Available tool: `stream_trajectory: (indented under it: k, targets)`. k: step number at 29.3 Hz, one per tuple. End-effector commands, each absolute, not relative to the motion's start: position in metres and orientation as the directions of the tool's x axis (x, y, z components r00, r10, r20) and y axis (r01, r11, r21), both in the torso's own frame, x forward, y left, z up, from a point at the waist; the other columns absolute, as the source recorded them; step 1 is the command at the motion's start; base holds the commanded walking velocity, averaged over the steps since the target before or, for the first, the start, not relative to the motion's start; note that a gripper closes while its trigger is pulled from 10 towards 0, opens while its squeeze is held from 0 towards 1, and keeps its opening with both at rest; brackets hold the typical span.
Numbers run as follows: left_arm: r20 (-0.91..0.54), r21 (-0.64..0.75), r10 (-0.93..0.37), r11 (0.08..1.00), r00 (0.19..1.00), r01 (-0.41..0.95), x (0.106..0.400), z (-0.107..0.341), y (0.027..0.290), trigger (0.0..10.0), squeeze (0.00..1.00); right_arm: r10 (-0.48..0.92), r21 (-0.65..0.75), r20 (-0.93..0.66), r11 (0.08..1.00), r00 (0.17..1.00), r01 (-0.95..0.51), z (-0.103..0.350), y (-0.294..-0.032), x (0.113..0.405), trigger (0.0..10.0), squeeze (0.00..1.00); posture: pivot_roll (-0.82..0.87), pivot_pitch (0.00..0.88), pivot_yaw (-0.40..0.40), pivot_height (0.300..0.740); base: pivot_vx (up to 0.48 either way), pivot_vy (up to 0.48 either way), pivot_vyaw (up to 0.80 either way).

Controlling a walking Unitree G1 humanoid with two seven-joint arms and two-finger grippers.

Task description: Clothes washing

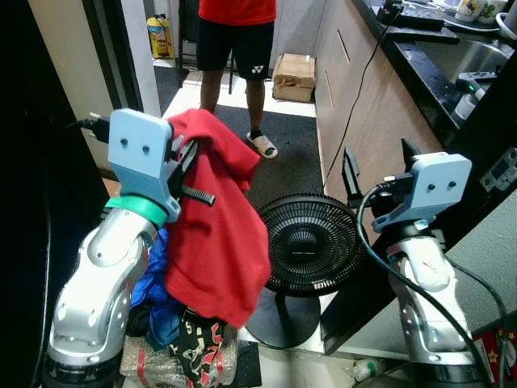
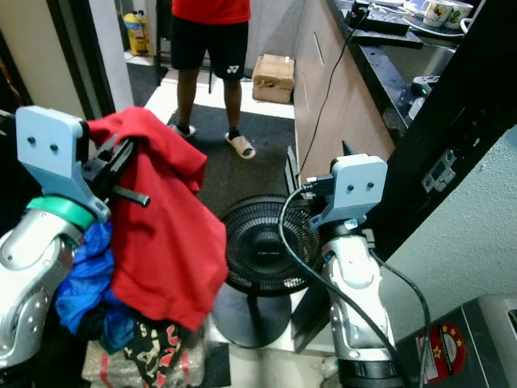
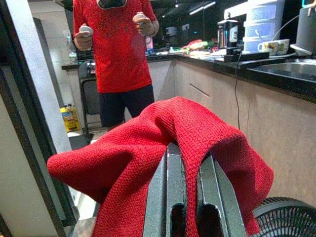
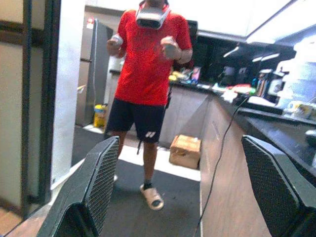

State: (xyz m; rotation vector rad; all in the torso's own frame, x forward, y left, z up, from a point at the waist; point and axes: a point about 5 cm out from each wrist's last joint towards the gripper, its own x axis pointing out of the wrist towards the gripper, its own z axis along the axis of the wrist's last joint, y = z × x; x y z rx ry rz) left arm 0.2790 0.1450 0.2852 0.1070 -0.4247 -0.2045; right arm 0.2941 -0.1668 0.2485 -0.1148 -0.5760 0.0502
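A red knitted garment (image 1: 214,234) hangs from my raised left gripper (image 1: 187,158), draped over and between its fingers (image 3: 168,197); the gripper is shut on it. The cloth falls down over a pile of clothes, blue (image 1: 157,291) and dark patterned (image 1: 198,347), on a bundle by my left side. My right gripper (image 1: 378,170) is held up at chest height, open, with nothing between its fingers (image 4: 94,192); it points down the kitchen toward a person.
A black floor fan (image 1: 311,242) stands right in front of me. A person in a red shirt (image 1: 236,32) stands ahead on the dark mat. A wooden cabinet front (image 1: 371,105) with a black countertop runs along the right; a cardboard box (image 1: 294,77) sits beyond.
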Motion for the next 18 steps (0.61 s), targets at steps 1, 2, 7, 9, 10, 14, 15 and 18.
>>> stream_trajectory:
  k: [1,2,7,9,10,14,15,18]
  targets:
    - [0.416,0.148,-0.222,0.973,0.882,0.175,0.2754,0.289,0.1418,10.0,0.0,0.064,-0.116,0.527,0.993,0.848,-0.004,0.2468,-0.1696,0.2918,10.0,0.0,0.04,0.058,-0.029,0.74,0.0,0.0,0.0]
    - [0.414,0.145,-0.222,0.974,0.883,0.176,0.2748,0.2883,0.1406,10.0,0.0,0.062,-0.113,0.524,0.994,0.849,-0.003,0.248,-0.1694,0.2908,10.0,0.0,0.04,0.058,-0.029,0.74,0.0,0.0,0.0]
    - [0.427,0.132,-0.228,0.973,0.875,0.189,0.2782,0.2921,0.1349,10.0,0.0,0.05,-0.104,0.522,0.995,0.851,0.005,0.2509,-0.1703,0.2925,10.0,0.0,0.04,0.05,-0.027,0.74,0.0,0.0,0.0]
    - [0.427,0.132,-0.228,0.973,0.875,0.189,0.2782,0.2921,0.1349,10.0,0.0,0.05,-0.104,0.522,0.995,0.851,0.005,0.2509,-0.1703,0.2925,10.0,0.0,0.04,0.05,-0.027,0.74,0.0,0.0,0.0]
    - [0.427,0.132,-0.228,0.973,0.875,0.189,0.2782,0.2921,0.1349,10.0,0.0,0.05,-0.104,0.522,0.995,0.851,0.005,0.2509,-0.1703,0.2925,10.0,0.0,0.04,0.05,-0.027,0.74,0.0,0.0,0.0]
    - [0.422,0.11,-0.216,0.976,0.881,0.186,0.2811,0.291,0.1351,10.0,0.0,0.053,-0.108,0.516,0.994,0.855,0.004,0.2504,-0.1697,0.2933,10.0,0.0,0.04,0.049,-0.027,0.74,0.0,0.0,0.0]
    - [0.42,0.106,-0.212,0.977,0.882,0.184,0.2816,0.2907,0.1355,10.0,0.0,0.054,-0.109,0.514,0.994,0.856,0.003,0.2504,-0.1692,0.2934,10.0,0.0,0.04,0.049,-0.027,0.74,0.0,0.0,0.0]
    - [0.419,0.103,-0.207,0.978,0.884,0.18,0.2821,0.2905,0.136,10.0,0.0,0.054,-0.108,0.511,0.994,0.858,0.002,0.2506,-0.1688,0.2935,10.0,0.0,0.04,0.049,-0.027,0.74,0.0,0.0,0.0]
